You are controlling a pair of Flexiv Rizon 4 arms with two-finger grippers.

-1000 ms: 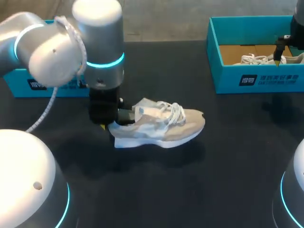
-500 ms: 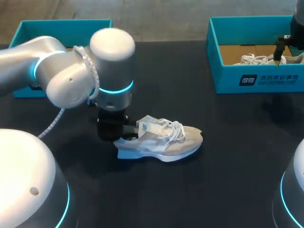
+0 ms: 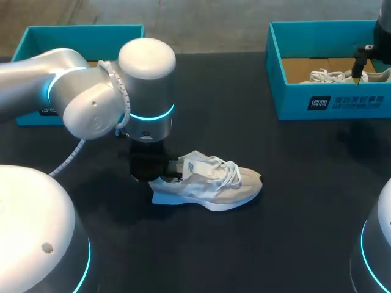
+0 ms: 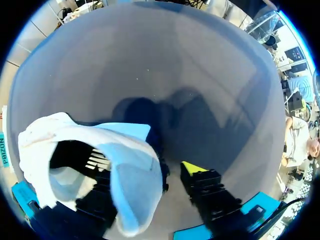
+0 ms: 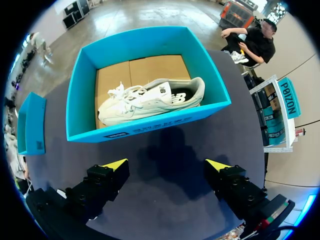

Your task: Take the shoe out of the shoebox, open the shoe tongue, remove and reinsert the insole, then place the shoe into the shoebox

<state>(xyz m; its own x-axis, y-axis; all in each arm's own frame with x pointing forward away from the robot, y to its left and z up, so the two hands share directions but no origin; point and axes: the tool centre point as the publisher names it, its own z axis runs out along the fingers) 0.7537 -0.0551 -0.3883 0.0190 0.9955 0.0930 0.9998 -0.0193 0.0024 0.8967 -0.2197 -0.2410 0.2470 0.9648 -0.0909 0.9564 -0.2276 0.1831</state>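
A beige and white shoe (image 3: 211, 186) with white laces lies on its sole on the black table, toe to the right. My left gripper (image 3: 157, 174) is at its heel. In the left wrist view the heel (image 4: 125, 170) stands between the fingers of my left gripper (image 4: 145, 172). The yellow-tipped finger (image 4: 192, 168) is off the heel with a gap; the other is hidden by the shoe. My right gripper (image 5: 167, 165) hangs open and empty over the table beside the blue shoebox (image 5: 150, 122), which holds a second white shoe (image 5: 150, 100).
The blue shoebox (image 3: 330, 101) sits at the back right, with my right gripper (image 3: 360, 66) in front of it. Another blue box (image 3: 79, 33) is at the back left, partly behind my left arm. It also shows as a blue box (image 5: 31, 125) in the right wrist view.
My left arm has brought the shoe down; it now rests flat on the table. The left gripper's fingers have spread off the heel. The right arm has not moved.
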